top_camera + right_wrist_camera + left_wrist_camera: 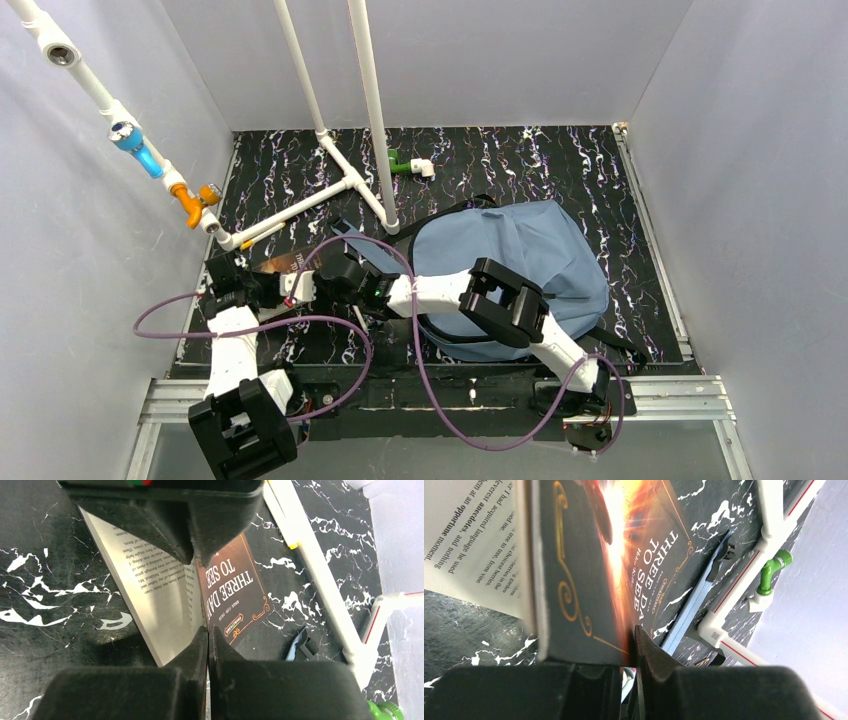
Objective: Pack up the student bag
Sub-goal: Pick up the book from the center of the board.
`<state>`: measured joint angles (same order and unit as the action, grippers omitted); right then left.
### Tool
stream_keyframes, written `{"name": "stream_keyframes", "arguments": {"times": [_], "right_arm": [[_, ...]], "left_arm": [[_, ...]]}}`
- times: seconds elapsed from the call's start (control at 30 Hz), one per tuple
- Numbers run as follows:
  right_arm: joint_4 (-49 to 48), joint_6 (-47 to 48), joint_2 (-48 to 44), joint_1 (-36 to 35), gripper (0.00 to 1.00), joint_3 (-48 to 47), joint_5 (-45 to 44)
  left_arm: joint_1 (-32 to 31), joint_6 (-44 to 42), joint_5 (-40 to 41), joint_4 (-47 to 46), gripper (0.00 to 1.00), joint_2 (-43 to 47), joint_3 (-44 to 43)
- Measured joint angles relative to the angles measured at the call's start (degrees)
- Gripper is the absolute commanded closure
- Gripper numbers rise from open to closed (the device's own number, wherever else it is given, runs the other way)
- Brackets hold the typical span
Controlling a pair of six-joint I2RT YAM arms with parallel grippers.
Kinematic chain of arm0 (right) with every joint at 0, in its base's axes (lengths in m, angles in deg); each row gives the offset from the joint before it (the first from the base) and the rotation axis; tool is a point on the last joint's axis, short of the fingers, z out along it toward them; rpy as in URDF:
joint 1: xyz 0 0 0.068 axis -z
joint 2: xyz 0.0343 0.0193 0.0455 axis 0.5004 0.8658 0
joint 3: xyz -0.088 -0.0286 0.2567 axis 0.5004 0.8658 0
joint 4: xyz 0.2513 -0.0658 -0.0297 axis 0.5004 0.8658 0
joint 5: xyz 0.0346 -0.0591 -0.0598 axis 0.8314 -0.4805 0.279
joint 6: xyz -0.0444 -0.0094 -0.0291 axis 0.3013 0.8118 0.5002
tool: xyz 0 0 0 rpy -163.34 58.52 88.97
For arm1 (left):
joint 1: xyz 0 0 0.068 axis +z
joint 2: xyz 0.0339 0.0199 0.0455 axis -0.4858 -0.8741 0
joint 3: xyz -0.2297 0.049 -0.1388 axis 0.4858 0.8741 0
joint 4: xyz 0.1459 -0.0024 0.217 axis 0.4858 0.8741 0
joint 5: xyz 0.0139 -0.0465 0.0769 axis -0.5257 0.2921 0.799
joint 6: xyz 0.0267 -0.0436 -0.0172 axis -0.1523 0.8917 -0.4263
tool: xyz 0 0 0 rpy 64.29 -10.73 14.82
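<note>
The student bag (530, 240), slate-blue, lies flat at the middle right of the table, and its blue strap (694, 600) reaches toward the pipes. To its left an open book (574, 580) with a dark cover reading "THREE DAYS TO SEE" lies partly raised (283, 264). My left gripper (594, 652) is nearly shut on the edge of the book's raised cover. My right gripper (208, 630) is shut, its tips at the seam between the white pages (150, 595) and the cover (232, 595). Whether a leaf is pinched there does not show.
A white PVC pipe frame (340, 185) stands behind the book, with a green fitting (400, 163) at the back. A slanted pipe with blue and orange fittings (140, 150) crosses the upper left. Purple cables (350, 330) loop near the arms. Grey walls enclose the table.
</note>
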<state>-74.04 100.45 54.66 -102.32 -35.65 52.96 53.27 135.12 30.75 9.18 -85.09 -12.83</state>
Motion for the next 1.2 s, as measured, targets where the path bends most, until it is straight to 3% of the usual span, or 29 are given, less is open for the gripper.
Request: {"name": "stream_keyframes", "arguments": {"times": [0.07, 0.2, 0.47, 0.63, 0.87, 1.0, 1.2], "right_arm": [[1.16, -1.81, -0.87, 0.0, 0.69, 0.0, -0.39], [2.47, -6.1, -2.19, -0.17, 0.35, 0.7, -0.57], [14.05, -16.46, -11.34, -0.22, 0.02, 3.39, 0.07], [21.29, -25.92, -20.41, 0.11, 0.02, 6.29, -0.48], [27.91, -57.0, -22.82, 9.31, 0.02, 3.82, 8.37], [23.37, -74.97, -21.16, 15.19, 0.02, 5.6, 14.16], [10.43, -101.2, -17.29, 16.61, 0.02, 11.34, 20.92]], "left_arm": [[-0.04, -0.96, -0.46, 0.5, 0.98, 0.66, 0.0], [-0.04, -4.24, -1.62, 1.46, 1.0, 1.11, 0.0], [-0.07, -10.64, -4.7, 6.6, 1.0, 3.26, -0.63], [-0.07, -12.39, -6.93, 10.6, 1.0, 5.11, -3.37], [-0.07, -11.87, -9.75, 13.27, 1.0, 5.25, -10.25], [-0.07, -10.58, -11.15, 14.01, 1.0, 5.09, -12.94], [-0.07, -9.14, -12.61, 14.36, 1.0, 5.07, -14.67]]}}
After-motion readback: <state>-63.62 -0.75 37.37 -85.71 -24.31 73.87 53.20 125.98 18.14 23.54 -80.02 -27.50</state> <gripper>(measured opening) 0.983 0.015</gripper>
